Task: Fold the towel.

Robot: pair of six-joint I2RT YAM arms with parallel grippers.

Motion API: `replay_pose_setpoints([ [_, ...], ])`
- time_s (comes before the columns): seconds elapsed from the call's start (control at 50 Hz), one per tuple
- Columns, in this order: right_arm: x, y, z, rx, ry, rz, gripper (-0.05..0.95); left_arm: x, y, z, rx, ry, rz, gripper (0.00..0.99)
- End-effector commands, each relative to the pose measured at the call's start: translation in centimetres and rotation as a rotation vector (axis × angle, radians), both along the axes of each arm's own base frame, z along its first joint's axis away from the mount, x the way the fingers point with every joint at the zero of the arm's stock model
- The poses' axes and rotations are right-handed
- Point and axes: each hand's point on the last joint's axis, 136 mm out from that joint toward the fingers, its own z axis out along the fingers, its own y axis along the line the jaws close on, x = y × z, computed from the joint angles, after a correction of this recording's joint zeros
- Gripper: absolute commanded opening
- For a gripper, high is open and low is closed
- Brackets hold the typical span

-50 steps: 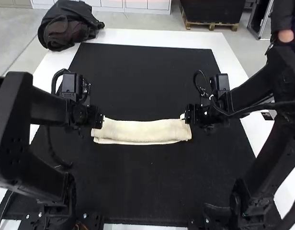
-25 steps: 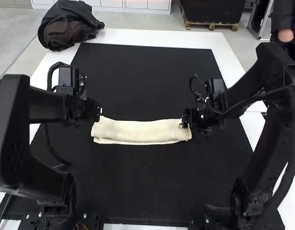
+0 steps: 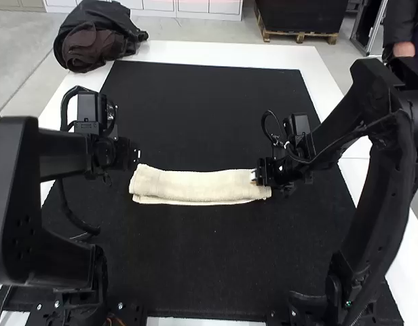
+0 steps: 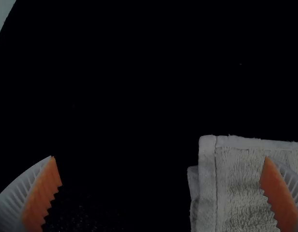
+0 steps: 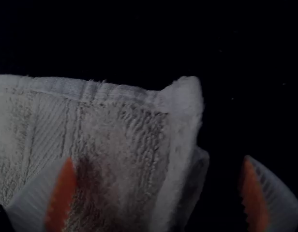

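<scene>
Towel [image 3: 195, 187], cream, folded into a narrow strip, a lower layer peeking out along its near edge, lies between the two arms' fingers. Left gripper [image 3: 137, 156]: fingers [image 4: 41, 195] wide apart, nothing held, one above the towel's end. Right gripper [image 3: 256, 177]: also wide apart, nothing held, towel's other end partly between its fingers [image 5: 62, 195]. Black mat [image 3: 202, 122] under towel, white worktop [image 3: 222, 53] around mat.

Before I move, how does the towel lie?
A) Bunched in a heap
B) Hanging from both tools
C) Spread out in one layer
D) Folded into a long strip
D: the towel lies on the black mat as a long, narrow strip, a lower layer's edge peeking out from under the top one.
</scene>
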Motion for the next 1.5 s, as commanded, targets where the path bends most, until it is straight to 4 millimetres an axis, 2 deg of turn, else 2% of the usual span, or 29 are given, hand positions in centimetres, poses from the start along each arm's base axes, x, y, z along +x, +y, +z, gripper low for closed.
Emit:
replay_pose_setpoints([
  [0.0,-1.1,1.2,-1.4,0.016,0.047,0.047,0.21,0.7,0.6,2.2,0.013,-0.055,0.015,0.966],
  [0.06,-1.2,1.5,-1.3,0.040,0.055,0.058,-0.02,0.7,0.6,2.3,0.014,-0.058,0.015,0.966],
  [0.24,-1.2,1.2,-0.5,0.074,0.063,0.055,-0.02,1.0,0.7,2.8,0.015,-0.069,0.017,0.966],
  [0.42,0.0,-0.3,2.8,0.101,0.008,-0.004,-0.02,1.2,1.5,3.5,0.019,-0.084,0.041,0.966],
  [0.5,0.2,-0.3,4.3,0.112,-0.014,-0.010,-0.02,1.2,1.9,3.6,0.020,-0.087,0.051,0.966],
  [0.66,0.1,0.0,6.2,0.136,-0.024,-0.010,-0.02,1.2,2.0,3.6,0.019,-0.085,0.057,0.966],
  [0.84,0.3,0.8,7.4,0.162,-0.008,-0.007,-0.02,1.2,2.1,3.5,0.020,-0.085,0.058,0.966],
  [1.02,0.1,3.2,8.7,0.188,0.004,0.034,-0.02,1.2,2.1,3.5,0.019,-0.087,0.059,0.966],
  [1.24,-0.6,7.7,10.5,0.226,0.007,0.108,-0.02,1.2,2.1,3.6,0.020,-0.091,0.059,0.966],
  [1.36,-0.7,9.4,11.7,0.251,0.002,0.130,-0.02,1.2,2.2,3.6,0.023,-0.094,0.063,0.966],
  [1.48,-0.8,11.0,12.0,0.260,0.007,0.154,-0.02,1.2,2.5,3.6,0.027,-0.095,0.074,0.966],
])
